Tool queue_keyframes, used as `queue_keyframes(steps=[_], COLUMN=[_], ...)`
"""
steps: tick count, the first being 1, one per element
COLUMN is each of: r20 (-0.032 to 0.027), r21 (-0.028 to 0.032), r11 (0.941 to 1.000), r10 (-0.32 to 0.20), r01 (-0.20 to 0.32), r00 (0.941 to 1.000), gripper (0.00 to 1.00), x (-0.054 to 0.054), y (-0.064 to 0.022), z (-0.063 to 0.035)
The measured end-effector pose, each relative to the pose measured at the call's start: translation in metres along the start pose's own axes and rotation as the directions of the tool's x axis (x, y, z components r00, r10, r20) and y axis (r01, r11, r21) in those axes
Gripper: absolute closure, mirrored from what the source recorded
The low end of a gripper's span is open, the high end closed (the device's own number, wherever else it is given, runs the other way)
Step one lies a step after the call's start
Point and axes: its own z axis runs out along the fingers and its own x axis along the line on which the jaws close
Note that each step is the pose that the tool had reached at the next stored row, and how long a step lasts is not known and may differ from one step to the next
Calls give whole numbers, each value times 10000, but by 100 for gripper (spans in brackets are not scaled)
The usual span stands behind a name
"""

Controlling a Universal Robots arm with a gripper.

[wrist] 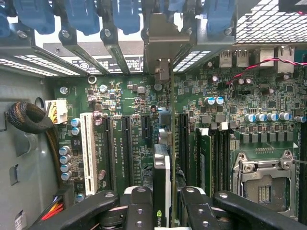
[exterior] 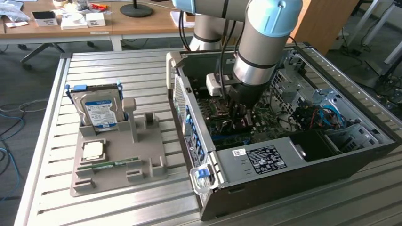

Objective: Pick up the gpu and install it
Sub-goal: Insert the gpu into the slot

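- I've got the claw [wrist: 162, 203] down inside the open PC case [exterior: 351, 162], mid-frame in the exterior view, pinching the gpu [wrist: 162, 177] edge-on between its two fingers [wrist: 139, 206]
- In the wrist view the gpu sits centre-bottom of the frame, seen along its top edge, a green logo showing at the lower end; its silver end bracket [wrist: 160, 36] reaches up to the rear slot row at top centre, among the blue latches [wrist: 127, 14]
- Key relation: card hangs straight below the claw, long axis running bottom-to-top of the wrist frame, i.e. parallel to the dark expansion slots [wrist: 125, 143] on the motherboard [wrist: 201, 100], w/ the white slot [wrist: 88, 153] further to the frame's left
- Card looks lined up over a slot between the dark slots left of it and the slot [wrist: 183, 143] just right; can't tell whether its edge is touching or seated yet
- Exterior view, left half: tabletop [exterior: 50, 197] w/ the grey parts tray [exterior: 82, 186] carrying the hard drive [exterior: 99, 110], well apart from the claw
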Motion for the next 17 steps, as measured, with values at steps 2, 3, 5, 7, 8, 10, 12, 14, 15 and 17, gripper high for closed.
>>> queue_keyframes(steps=[2,3,5,7,8,10,12,14,15,17], r20=[-1,-1,-2,-2,-2,-2,-2,-2,-1,-8], r21=[0,0,0,1,0,0,0,0,0,-2], r11=[10000,10000,10000,10000,10000,10000,10000,10000,10000,10000], r10=[0,0,-1,1,-1,-2,0,0,0,-1], r01=[0,0,1,-1,1,2,0,0,0,1], r00=[10000,10000,10000,10000,10000,10000,10000,10000,10000,10000], gripper=[73,73,73,73,73,73,73,73,73,73], x=[0,0,0,0,0,0,0,1,0,1], y=[0,0,0,6,7,8,10,11,11,13], z=[0,0,-1,-1,-1,-1,-1,2,8,15])
